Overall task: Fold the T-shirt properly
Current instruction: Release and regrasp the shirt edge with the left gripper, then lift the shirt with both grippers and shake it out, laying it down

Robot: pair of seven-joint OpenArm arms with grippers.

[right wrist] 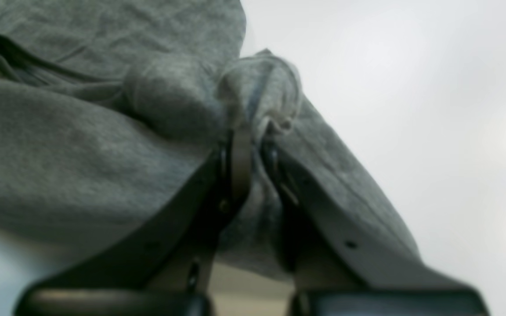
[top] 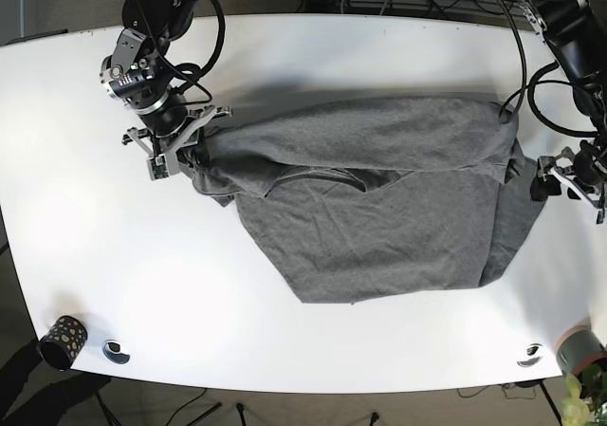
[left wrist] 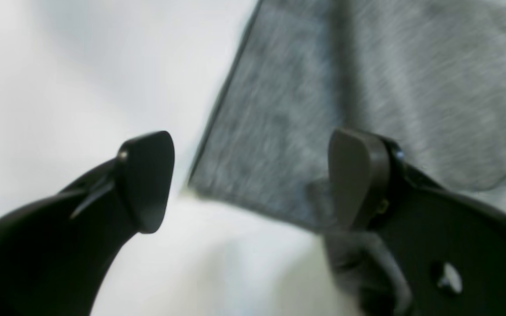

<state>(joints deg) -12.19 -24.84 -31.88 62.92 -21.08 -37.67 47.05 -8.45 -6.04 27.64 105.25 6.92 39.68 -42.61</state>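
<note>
Grey T-shirt [top: 379, 208] lies mid-table on the white table [top: 313, 56], partly folded: upper layer drawn across toward base-view left, lower body spread flat, wrinkles through the middle.

Right gripper [right wrist: 253, 145] at the shirt's base-view-left end: jaws pressed together, pinching a bunched wad of cloth; fabric bulges above the tips and drapes over both fingers. Grip looks firm but gathers several layers.

Left gripper [left wrist: 248, 180] at the opposite end: jaws spread wide, holding nothing. Wrist view blurred; shows a hemmed corner of the shirt between the fingers, one pad over cloth, other over bare table.

Assessment, step in hand: carrying a fold w/ one arm while the other is free. To do it well:
- Keep the right pinch closed until the cloth is laid down; a bunched grab can shed a layer.
- Left arm should take that hem corner squarely, both pads on fabric, before any joint lift.
- Move both ends level so the fold edge stays straight.
- Smooth the centre wrinkles before the next fold.

Risk: lopsided fold if the right arm pulls alone.

Cup [top: 63, 339] at the table's near corner is well apart from the work.
</note>
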